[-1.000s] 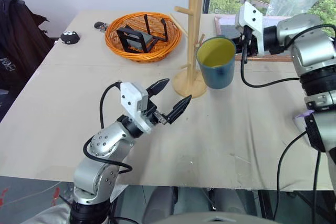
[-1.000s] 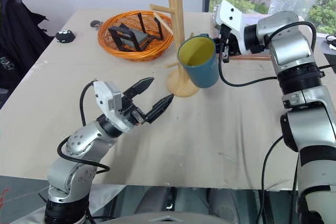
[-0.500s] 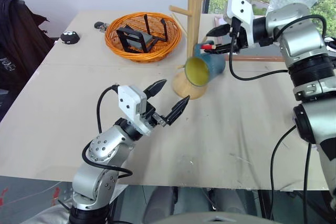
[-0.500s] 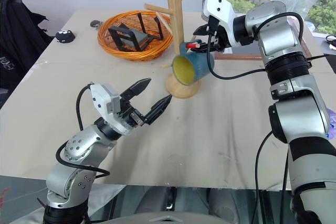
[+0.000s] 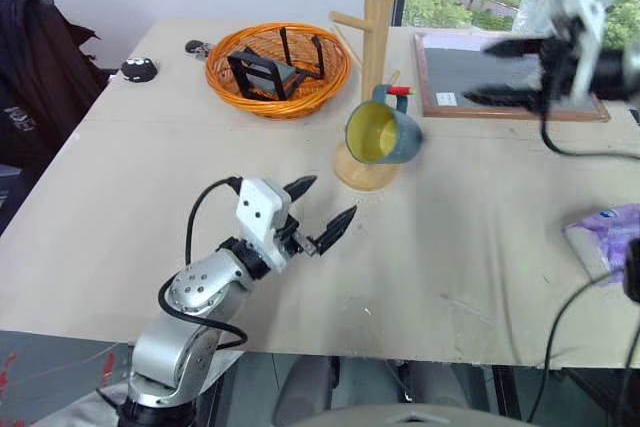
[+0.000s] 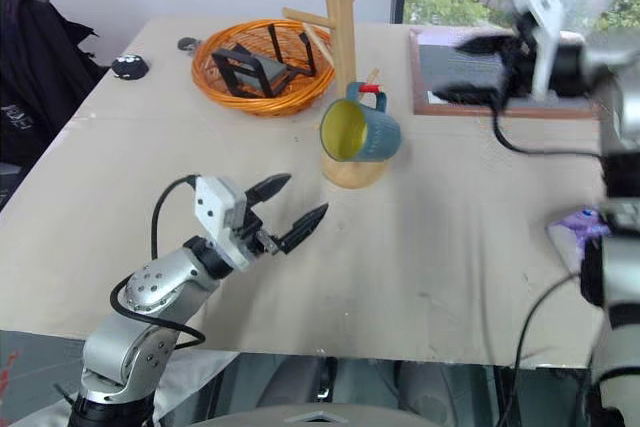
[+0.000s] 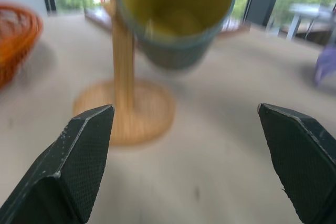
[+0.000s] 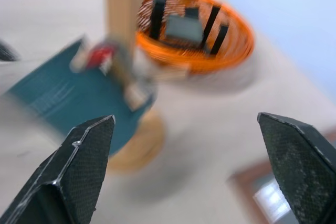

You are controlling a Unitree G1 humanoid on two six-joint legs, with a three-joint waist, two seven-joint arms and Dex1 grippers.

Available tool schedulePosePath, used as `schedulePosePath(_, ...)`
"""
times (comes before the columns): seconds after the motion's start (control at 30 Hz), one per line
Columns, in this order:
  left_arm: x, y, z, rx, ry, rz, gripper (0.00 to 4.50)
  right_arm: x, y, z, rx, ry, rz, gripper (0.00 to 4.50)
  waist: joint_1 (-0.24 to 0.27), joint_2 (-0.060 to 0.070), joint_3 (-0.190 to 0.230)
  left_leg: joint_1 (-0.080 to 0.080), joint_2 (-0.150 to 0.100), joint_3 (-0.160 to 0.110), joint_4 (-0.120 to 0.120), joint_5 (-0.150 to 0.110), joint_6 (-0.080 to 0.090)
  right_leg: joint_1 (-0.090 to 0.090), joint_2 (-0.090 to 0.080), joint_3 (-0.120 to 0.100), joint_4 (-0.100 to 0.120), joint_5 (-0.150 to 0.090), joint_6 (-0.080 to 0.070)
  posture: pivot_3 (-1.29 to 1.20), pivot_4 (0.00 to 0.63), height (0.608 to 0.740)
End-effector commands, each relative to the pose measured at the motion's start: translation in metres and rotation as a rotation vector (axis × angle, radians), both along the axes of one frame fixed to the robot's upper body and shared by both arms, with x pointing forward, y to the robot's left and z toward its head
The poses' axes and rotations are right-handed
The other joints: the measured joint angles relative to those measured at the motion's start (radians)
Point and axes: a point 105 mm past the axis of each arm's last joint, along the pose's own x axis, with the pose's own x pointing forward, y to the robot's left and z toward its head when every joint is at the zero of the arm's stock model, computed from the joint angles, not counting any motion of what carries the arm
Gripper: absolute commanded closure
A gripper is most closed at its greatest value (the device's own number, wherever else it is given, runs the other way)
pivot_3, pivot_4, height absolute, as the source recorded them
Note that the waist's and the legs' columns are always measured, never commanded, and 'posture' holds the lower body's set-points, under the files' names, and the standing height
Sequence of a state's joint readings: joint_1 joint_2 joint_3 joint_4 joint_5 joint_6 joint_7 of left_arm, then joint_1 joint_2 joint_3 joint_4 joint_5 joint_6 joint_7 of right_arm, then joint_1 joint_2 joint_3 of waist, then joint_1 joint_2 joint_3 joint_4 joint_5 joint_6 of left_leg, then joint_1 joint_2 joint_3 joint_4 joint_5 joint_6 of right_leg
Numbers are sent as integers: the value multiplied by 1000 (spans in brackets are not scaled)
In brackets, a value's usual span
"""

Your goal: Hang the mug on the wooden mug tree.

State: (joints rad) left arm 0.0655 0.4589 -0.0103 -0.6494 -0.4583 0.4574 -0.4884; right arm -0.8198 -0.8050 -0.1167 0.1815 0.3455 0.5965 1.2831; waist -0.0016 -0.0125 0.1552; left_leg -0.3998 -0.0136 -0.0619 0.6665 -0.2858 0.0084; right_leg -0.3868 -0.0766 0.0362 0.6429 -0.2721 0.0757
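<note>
The teal mug [image 5: 388, 135] with a yellow inside hangs by its handle on the red-tipped peg [image 5: 398, 90] of the wooden mug tree [image 5: 376, 32], tilted with its mouth toward me. Nothing holds it. My right gripper [image 5: 495, 70] is open and blurred, off to the right of the tree, above the framed board. My left gripper [image 5: 328, 202] stands open and empty low over the table, in front of the tree's round base [image 5: 362, 173]. The left wrist view looks at the mug [image 7: 176, 14] and post [image 7: 122, 51] between its fingers [image 7: 79, 156].
An orange wicker basket [image 5: 277, 69] with a black stand sits behind and left of the tree. A framed dark board [image 5: 440, 105] lies at the back right, a purple tissue pack [image 5: 605, 232] at the right edge, a small black object [image 5: 138, 69] far left.
My right gripper opened, let go of the mug and drew away to the right. The mug swung down and now hangs on the peg. My left gripper sank a little.
</note>
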Motion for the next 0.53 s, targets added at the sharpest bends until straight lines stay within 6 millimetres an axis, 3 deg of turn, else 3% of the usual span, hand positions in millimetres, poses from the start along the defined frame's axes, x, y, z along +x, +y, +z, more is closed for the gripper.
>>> schedulePosePath(0.03,-5,5,-8,53,20,-17,0,-30,-8,-13,118,-56,-43,83,-2,0,0,0,0,0,0,0,0,0,0,0,0,0,0,0,150,737)
schedulePosePath(0.17,-11,17,-29,117,80,-23,0,-67,-9,-75,242,-3,-183,83,-10,2,0,2,0,1,1,-1,2,0,3,2,2,0,0,0,150,737)
schedulePosePath(0.27,-20,23,-46,147,129,-36,0,-81,-21,-119,234,47,-398,83,-12,2,-1,5,1,1,1,-2,4,2,4,3,3,0,0,0,150,737)
schedulePosePath(0.53,-28,29,-62,157,145,-38,0,-118,-24,-169,233,79,-519,83,-10,2,-1,20,1,2,0,-3,5,16,4,4,2,0,1,0,150,737)
